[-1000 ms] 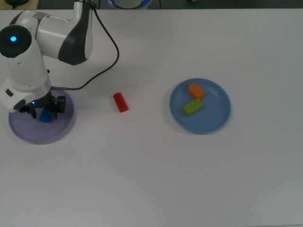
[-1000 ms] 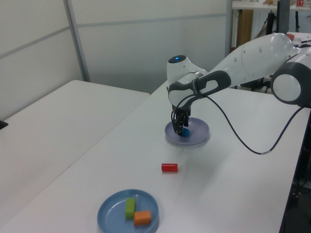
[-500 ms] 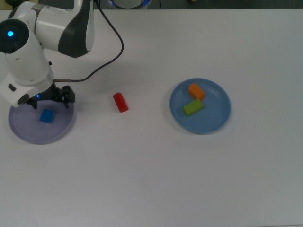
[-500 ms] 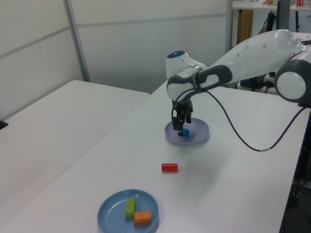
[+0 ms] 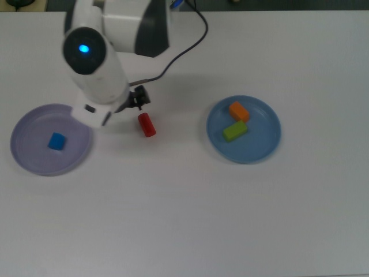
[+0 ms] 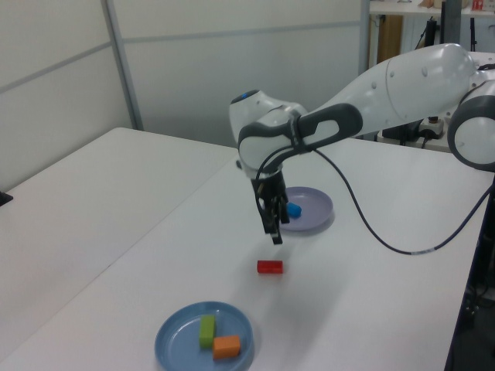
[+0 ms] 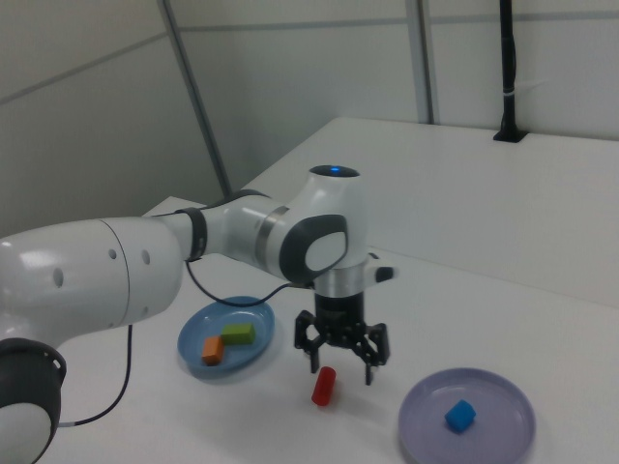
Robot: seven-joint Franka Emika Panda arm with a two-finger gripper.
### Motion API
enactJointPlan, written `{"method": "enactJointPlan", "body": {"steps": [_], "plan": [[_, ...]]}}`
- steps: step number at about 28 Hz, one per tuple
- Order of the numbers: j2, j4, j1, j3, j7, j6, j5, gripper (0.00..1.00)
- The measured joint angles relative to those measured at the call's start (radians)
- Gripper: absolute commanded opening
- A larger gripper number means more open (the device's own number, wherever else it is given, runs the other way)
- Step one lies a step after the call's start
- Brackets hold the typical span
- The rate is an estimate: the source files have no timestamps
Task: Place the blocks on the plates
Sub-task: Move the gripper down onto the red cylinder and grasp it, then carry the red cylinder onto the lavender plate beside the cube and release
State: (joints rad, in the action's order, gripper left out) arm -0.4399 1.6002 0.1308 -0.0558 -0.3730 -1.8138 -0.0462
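A red cylinder (image 5: 146, 124) lies on its side on the white table between the two plates. My gripper (image 7: 341, 367) hangs open and empty just above the red cylinder (image 7: 323, 385), fingers spread, touching nothing. In the top view the arm hides most of the gripper. The blue block (image 5: 56, 141) rests on the lavender plate (image 5: 34, 157) at the top view's left. The orange block (image 5: 238, 111) and the green block (image 5: 234, 130) lie side by side on the blue plate (image 5: 260, 138) at the top view's right.
A black cable (image 5: 184, 43) runs from the arm across the table's far side in the top view. The white arm (image 6: 402, 85) reaches in from the left view's right. A second white table (image 6: 85, 193) stands at the left view's left.
The gripper opened and left the blue block on the lavender plate, then rose and swung toward the top view's right, ending above the red cylinder.
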Motion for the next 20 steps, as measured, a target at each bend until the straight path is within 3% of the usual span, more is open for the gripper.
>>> {"method": "enactJointPlan", "body": {"steps": [4, 5, 9, 16, 20], "plan": [[-0.008, 0.019, -0.049, 0.0, 0.012, 0.0, -0.019, 0.97], [-0.011, 0.022, -0.057, 0.0, 0.018, 0.0, -0.028, 0.83], [-0.025, 0.031, -0.078, 0.0, 0.04, -0.002, -0.068, 0.65], [-0.044, 0.036, -0.086, 0.0, 0.045, -0.016, -0.083, 0.64], [-0.057, 0.038, -0.095, 0.0, 0.061, -0.034, -0.097, 0.54]]}}
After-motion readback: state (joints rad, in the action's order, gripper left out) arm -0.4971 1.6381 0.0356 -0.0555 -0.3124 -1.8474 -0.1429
